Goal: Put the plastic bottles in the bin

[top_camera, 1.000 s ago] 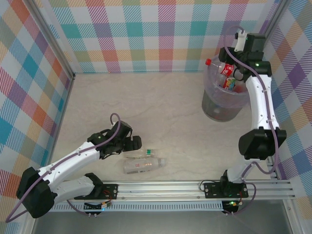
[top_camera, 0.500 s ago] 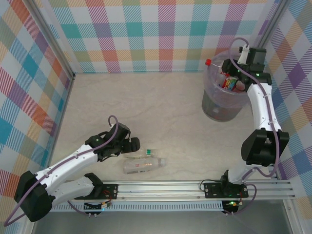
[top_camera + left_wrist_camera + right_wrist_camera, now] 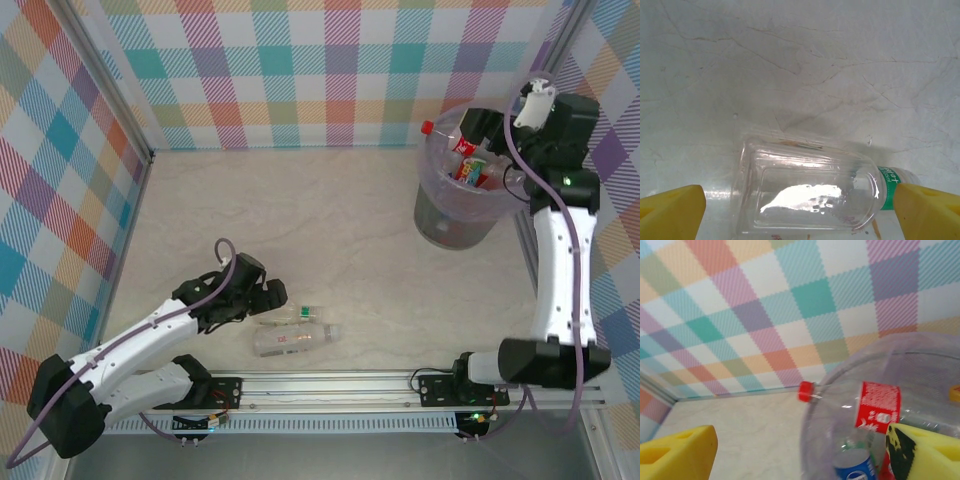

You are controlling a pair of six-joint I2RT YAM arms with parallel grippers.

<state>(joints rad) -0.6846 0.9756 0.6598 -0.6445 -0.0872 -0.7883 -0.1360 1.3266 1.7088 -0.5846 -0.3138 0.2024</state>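
A clear plastic bottle with a green neck band (image 3: pixel 805 195) lies on the table between the wide-apart yellow fingers (image 3: pixel 671 212) of my left gripper (image 3: pixel 800 217), which is open. From above, this left gripper (image 3: pixel 268 297) sits just left of the small bottle (image 3: pixel 292 317), with a bigger clear, pale-labelled bottle (image 3: pixel 295 340) in front of it. My right gripper (image 3: pixel 478 126) hangs open over the bin (image 3: pixel 440 225). A red-labelled bottle (image 3: pixel 878 406) rests in the bin, its red cap poking over the rim (image 3: pixel 810 440). A blue-labelled bottle (image 3: pixel 854 466) lies deeper inside.
Checked walls close the table in on the left, back and right. The bin stands in the far right corner against the wall. A metal rail (image 3: pixel 350 385) with the arm bases runs along the near edge.
The right arm has swung back to the right, away from the bin's middle, leaving the red-labelled bottle lying across the rim. The left gripper has shifted slightly beside the small bottle.
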